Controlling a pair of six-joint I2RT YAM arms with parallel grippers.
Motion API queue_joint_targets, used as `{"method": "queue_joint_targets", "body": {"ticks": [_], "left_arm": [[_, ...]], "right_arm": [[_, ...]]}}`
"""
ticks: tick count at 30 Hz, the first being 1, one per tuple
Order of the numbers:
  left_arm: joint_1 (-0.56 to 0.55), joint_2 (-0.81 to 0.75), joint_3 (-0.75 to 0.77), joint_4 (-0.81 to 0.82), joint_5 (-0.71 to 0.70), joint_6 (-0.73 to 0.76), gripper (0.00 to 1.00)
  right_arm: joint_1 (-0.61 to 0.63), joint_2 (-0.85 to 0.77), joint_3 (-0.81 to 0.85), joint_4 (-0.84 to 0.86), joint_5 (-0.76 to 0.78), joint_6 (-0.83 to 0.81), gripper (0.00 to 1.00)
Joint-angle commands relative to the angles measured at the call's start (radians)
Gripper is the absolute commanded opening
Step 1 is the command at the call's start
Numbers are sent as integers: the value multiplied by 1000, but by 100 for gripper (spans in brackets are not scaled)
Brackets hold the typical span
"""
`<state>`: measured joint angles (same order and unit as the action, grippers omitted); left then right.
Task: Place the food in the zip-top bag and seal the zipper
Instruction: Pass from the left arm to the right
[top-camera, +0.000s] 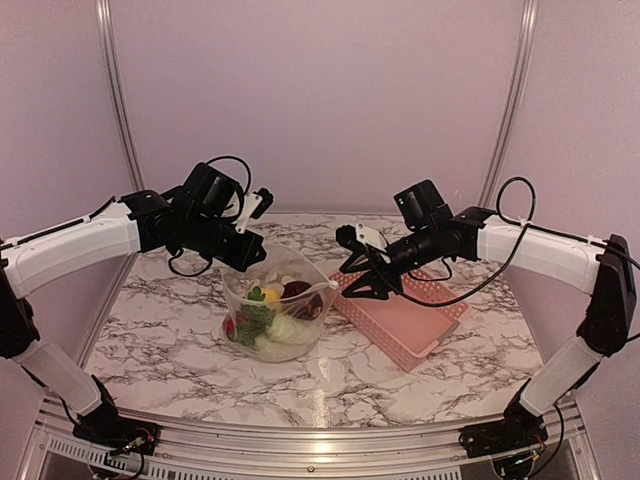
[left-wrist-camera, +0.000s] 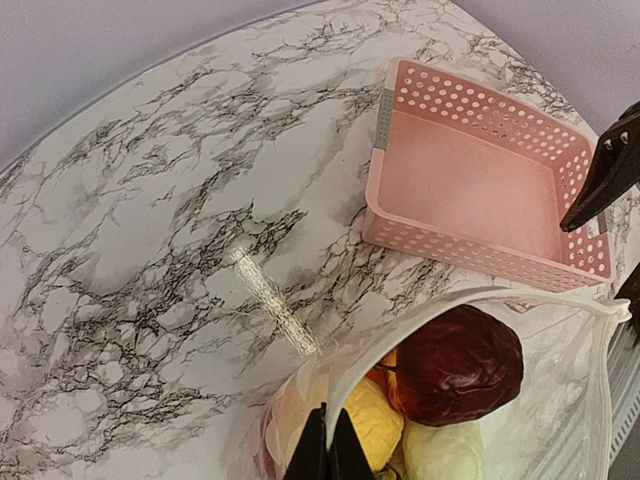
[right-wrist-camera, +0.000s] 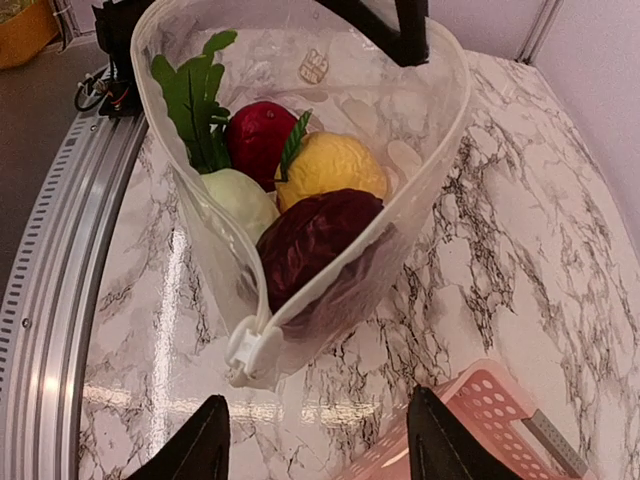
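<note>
**Top view.** The bag (top-camera: 278, 318) stands at the middle of the table (top-camera: 150, 330) with its mouth gaping and the food (top-camera: 262, 318) heaped inside. The left gripper (top-camera: 250, 258) sits at the bag's 11 o'clock, its fingers pinched on the rim. The right gripper (top-camera: 358, 282) is at the bag's 2 o'clock, just beside the mouth's end, with its fingers spread and holding nothing. The basket (top-camera: 420, 325) lies at the bag's 3 o'clock, just beside it.

**Left wrist view.** At 6 o'clock the left gripper (left-wrist-camera: 327, 445) has its fingers pressed together on the bag's (left-wrist-camera: 560, 400) rim. Inside the bag, the yellow piece (left-wrist-camera: 372, 420) is nearest the fingers. The purple piece (left-wrist-camera: 455, 365) is at 4 o'clock, with a pale piece (left-wrist-camera: 440, 458) below it. The zipper (left-wrist-camera: 470, 296) arcs unsealed over them. The basket (left-wrist-camera: 470, 190) is at 2 o'clock, and a dark finger (left-wrist-camera: 600, 185) of the right gripper hangs over its corner at 3 o'clock.

**Right wrist view.** The right gripper (right-wrist-camera: 320, 400) has fingers at 7 and 5 o'clock, wide apart and gripping nothing. The bag (right-wrist-camera: 420, 200) fills the upper middle. The zipper (right-wrist-camera: 457, 110) is unsealed, its white end just ahead of the fingers. Inside, the leafy piece (right-wrist-camera: 195, 100) is at 11 o'clock and the red piece (right-wrist-camera: 255, 135) is beside it. The yellow piece (right-wrist-camera: 330, 165) is central, the pale piece (right-wrist-camera: 240, 200) is below the leaves, and the purple piece (right-wrist-camera: 315, 235) is nearest. The left gripper (right-wrist-camera: 405, 50) clamps the far rim at 12 o'clock. A corner of the basket (right-wrist-camera: 480, 420) shows at 5 o'clock.
</note>
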<state>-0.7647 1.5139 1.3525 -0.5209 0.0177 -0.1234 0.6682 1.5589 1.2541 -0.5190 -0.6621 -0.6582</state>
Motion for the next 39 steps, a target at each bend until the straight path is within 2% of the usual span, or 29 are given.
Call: {"method": "queue_joint_targets", "body": {"ticks": [1,5,10,15,23,26,32,33,36,39], "left_arm": [[8,12,-1,8,-1,-5,0],[8,10,-5,9,-1,-10,0],[12,9,-8,7,-1,-14,0],[15,10,-9,11,0,-20,0],[22,3,-27,19,0,-29,0],[24,-5,-30,13,-3,-28,0],[30,-47,-36,-7,-12,-3,0],[30,-62,-37,-5,-13,13,1],[30,-137,-65,60,29,57,27],[27,-265,-130,210,85,74,43]], "right_arm": [[0,35,33,59,-80,39,58],[8,55,33,71,-90,40,57],[15,67,28,91,-100,50,51],[21,82,29,114,-117,71,40],[19,81,33,125,-100,86,11],[19,66,42,112,-86,90,4],[19,44,143,0,-63,69,0],[19,45,167,-21,-61,66,0],[25,55,231,-83,-49,58,0],[35,83,298,-170,-25,38,0]]}}
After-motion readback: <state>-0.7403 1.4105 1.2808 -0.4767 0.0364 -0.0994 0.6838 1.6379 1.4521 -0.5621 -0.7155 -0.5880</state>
